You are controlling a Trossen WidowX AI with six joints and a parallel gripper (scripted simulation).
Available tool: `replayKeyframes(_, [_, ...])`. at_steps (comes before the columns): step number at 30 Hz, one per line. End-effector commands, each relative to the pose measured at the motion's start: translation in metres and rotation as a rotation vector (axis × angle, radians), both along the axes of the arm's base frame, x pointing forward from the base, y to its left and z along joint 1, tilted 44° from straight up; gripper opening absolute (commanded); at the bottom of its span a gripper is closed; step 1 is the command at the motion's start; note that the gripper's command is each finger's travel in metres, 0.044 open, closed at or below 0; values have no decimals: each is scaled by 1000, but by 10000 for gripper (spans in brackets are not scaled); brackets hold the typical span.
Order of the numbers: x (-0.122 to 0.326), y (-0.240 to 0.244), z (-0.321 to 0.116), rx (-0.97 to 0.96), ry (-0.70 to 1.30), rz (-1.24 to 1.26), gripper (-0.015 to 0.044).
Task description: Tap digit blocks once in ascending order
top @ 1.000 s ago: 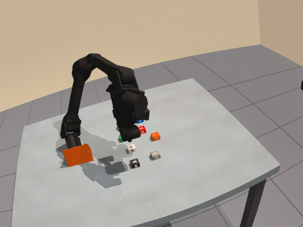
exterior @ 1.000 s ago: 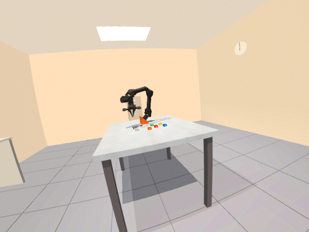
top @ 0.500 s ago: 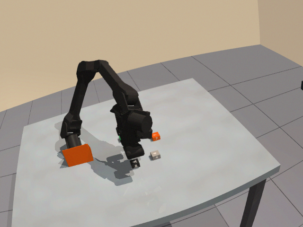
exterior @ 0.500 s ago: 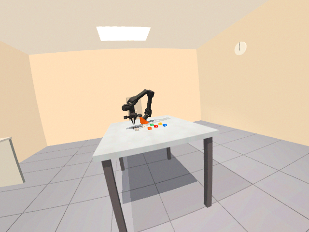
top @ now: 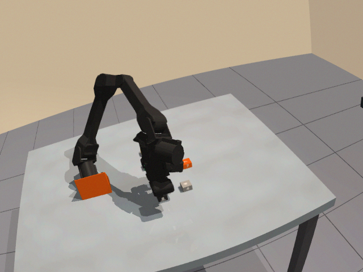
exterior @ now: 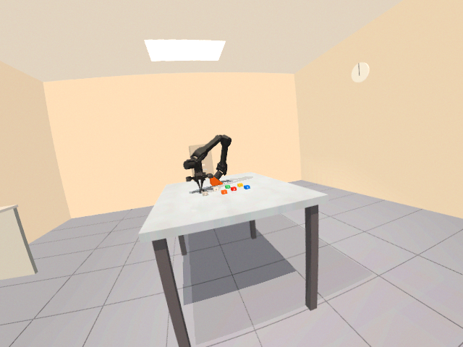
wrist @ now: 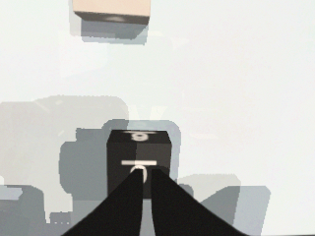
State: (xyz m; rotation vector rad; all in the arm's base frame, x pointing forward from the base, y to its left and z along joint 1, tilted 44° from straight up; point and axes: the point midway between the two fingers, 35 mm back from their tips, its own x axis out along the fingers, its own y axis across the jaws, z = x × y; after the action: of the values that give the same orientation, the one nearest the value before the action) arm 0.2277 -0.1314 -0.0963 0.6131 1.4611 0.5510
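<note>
Plain lab-like room, robot arm [top: 134,93] [exterior: 225,152] on table [top: 249,181] [exterior: 179,212], tiled floor [top: 292,111] [exterior: 355,238], wall clock [exterior: 360,71]

8 blks [top: 186,186] [exterior: 223,191] [wrist: 118,154], 1 arm [top: 98,114] [exterior: 224,155], 1 tbl [top: 249,204] [exterior: 269,202] [wrist: 246,98], 1 clk [exterior: 360,71], 1 ceil. lt [exterior: 184,50]

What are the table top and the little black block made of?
The table top looks like smooth stone or a painted board, because it is pale with soft cloudy patches. The black block might be plastic or painted wood: it has flat, dark sides and no grain shows.
</note>
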Motion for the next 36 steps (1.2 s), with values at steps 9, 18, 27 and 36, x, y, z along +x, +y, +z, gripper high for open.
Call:
replayKeyframes(9, [0,-2,3,2,2,-2,20])
replayKeyframes(18, [0,-29,29,4,4,-6,20])
replayKeyframes(27, [-5,-71,76,4,6,-6,20])
replayKeyframes(36, [78,-23,132,-7,4,-11,20])
